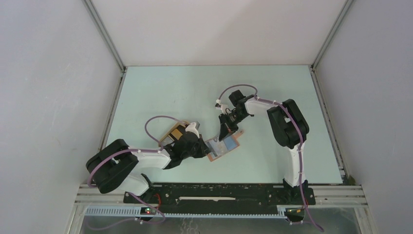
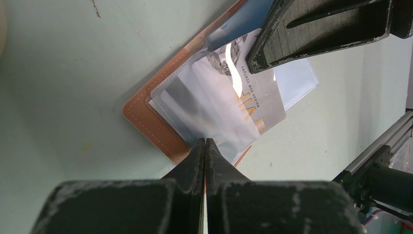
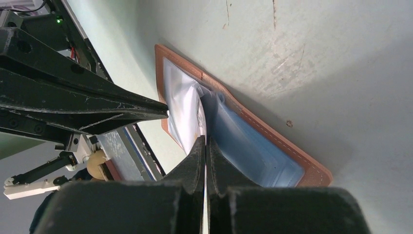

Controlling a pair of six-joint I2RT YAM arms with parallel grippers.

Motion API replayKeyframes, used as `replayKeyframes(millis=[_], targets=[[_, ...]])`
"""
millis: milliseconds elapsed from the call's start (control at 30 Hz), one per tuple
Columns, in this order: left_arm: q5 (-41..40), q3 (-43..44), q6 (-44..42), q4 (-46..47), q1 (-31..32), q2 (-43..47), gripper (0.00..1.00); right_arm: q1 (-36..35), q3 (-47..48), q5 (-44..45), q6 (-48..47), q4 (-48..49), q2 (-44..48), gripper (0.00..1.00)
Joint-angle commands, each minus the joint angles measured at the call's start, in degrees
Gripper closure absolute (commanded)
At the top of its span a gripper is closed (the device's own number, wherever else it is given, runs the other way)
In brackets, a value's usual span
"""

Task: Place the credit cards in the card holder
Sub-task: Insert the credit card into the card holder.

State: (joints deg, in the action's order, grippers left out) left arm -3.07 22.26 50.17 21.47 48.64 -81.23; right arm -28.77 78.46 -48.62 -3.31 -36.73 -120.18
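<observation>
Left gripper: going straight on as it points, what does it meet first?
The silvery card lying in the open holder; the left gripper's shut tips look right at its edge, though contact is unclear.

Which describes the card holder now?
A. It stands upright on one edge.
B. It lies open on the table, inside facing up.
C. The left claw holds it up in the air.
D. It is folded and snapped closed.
B: the card holder lies spread open on the table, its inside facing up, with the shut tips of the left claw and the right claw at it.
</observation>
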Motion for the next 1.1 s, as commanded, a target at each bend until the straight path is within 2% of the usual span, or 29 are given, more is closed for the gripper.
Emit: replayKeyframes(millis=[0, 367, 567, 767, 1067], targets=[[-2.1, 1.2, 0.1, 0.2, -0.7, -0.9, 1.0, -3.5, -1.3, -2.8, 2.4, 1.1, -1.9, 0.98], [-2.0, 0.1, 0.2, 1.7, -0.7, 0.0, 1.0, -4.5, -1.9, -3.2, 3.4, 2.7, -1.5, 0.9], [-2.1, -0.9, 0.3, 3.0, -0.7, 0.9, 0.99, -3.6, -1.8, 1.1, 0.1, 0.9, 1.4, 0.77], [-1.9, -1.2, 0.2, 3.7, -0.7, 1.0, 0.99, -3.9, -1.9, 4.6, -2.4, 0.0, 3.2, 0.68], [-1.6, -1.7, 0.1, 4.3, -0.7, 1.2, 0.97, -5.2, -1.9, 8.5, -4.8, -0.4, 4.2, 0.64]])
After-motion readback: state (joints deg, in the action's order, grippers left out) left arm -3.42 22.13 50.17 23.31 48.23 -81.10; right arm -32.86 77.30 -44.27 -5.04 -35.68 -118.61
